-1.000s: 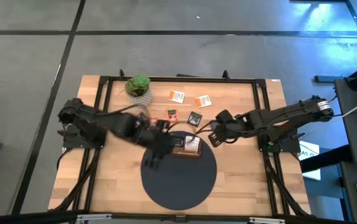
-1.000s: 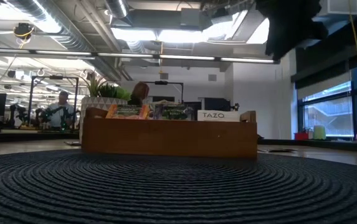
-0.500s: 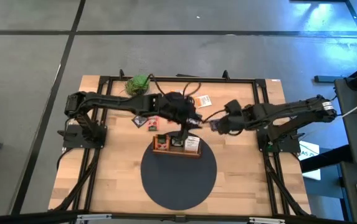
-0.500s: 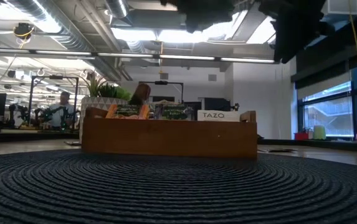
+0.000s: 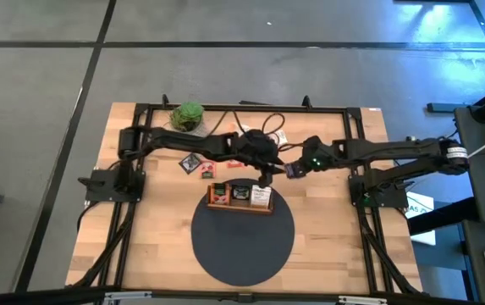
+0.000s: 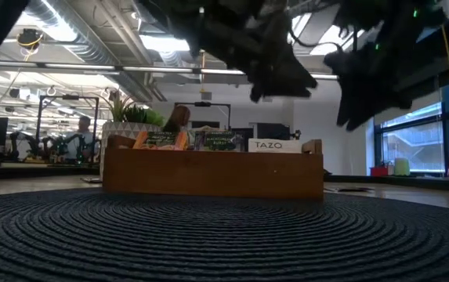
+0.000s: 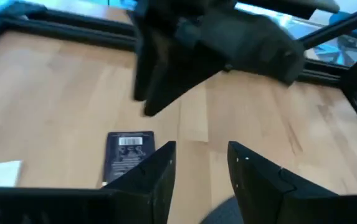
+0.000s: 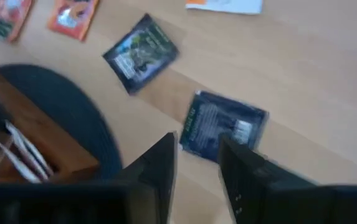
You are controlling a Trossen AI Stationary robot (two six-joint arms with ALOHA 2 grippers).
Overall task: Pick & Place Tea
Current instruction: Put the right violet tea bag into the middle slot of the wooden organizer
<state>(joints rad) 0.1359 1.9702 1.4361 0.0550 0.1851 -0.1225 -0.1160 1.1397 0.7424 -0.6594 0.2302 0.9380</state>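
Here, right gripper [image 8: 197,165] fingers parted, empty, directly over dark tea packet [image 8: 222,127], long axis two-to-eight o'clock; left gripper [image 7: 200,168] open, empty, farther.

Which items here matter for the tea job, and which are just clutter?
Job:
- loose tea packets: dark one, black-green one, orange ones
- wooden tray with packets inside
- left gripper, right gripper, both open

Clutter:
- potted plant
- round mat

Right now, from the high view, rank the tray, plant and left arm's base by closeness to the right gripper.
1. Wooden tray, beside the right gripper.
2. Potted plant, back left.
3. Left arm's base, left edge.
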